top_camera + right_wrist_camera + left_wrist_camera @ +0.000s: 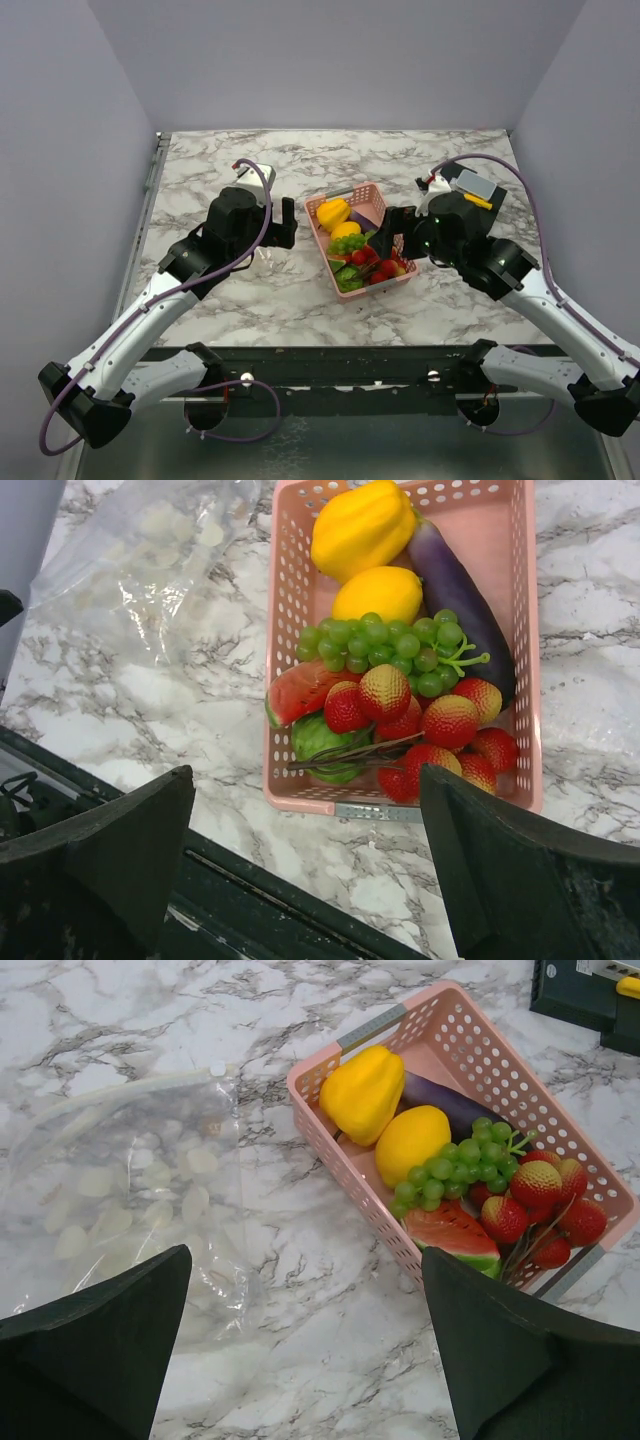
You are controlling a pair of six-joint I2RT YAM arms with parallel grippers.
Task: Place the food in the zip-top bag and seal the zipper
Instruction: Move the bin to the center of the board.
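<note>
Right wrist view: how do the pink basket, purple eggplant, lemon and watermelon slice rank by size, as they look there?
1. pink basket
2. purple eggplant
3. lemon and watermelon slice: these look much alike, and the slice is partly hidden by strawberries, so I won't rank them.

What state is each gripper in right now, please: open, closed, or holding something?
Left gripper: open, fingers wide apart, holding nothing.
Right gripper: open, fingers wide apart, holding nothing.

Pink perforated basket [285, 620] centre of marble table [290, 300]; grey block [477, 186], yellow piece [478, 201] beside it, far right.
</note>
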